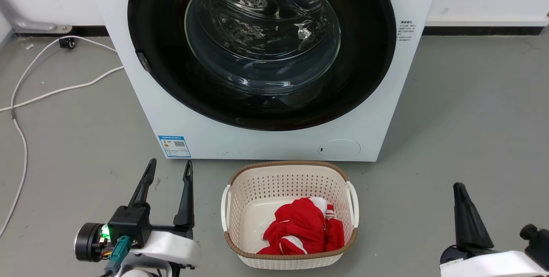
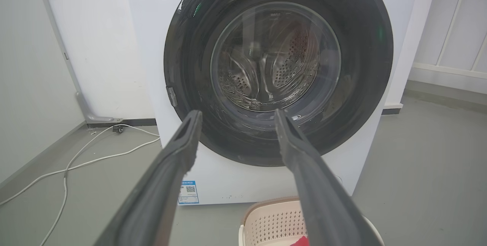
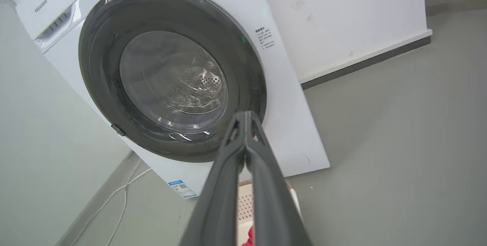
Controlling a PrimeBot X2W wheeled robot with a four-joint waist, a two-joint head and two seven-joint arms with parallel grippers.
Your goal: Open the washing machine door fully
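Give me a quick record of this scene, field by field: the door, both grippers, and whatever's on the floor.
door: washing machine door closed against the front of the washing machine
left gripper: left gripper open, holding nothing, apart from the door
right gripper: right gripper shut, holding nothing
basket: cream basket on the floor in front of the machine, red cloth inside
cable: white cable on the floor to the machine's left
task: opening not yet begun

White washer (image 1: pixel 257 144), black door (image 1: pixel 371 54), red cloth (image 1: pixel 300 225)
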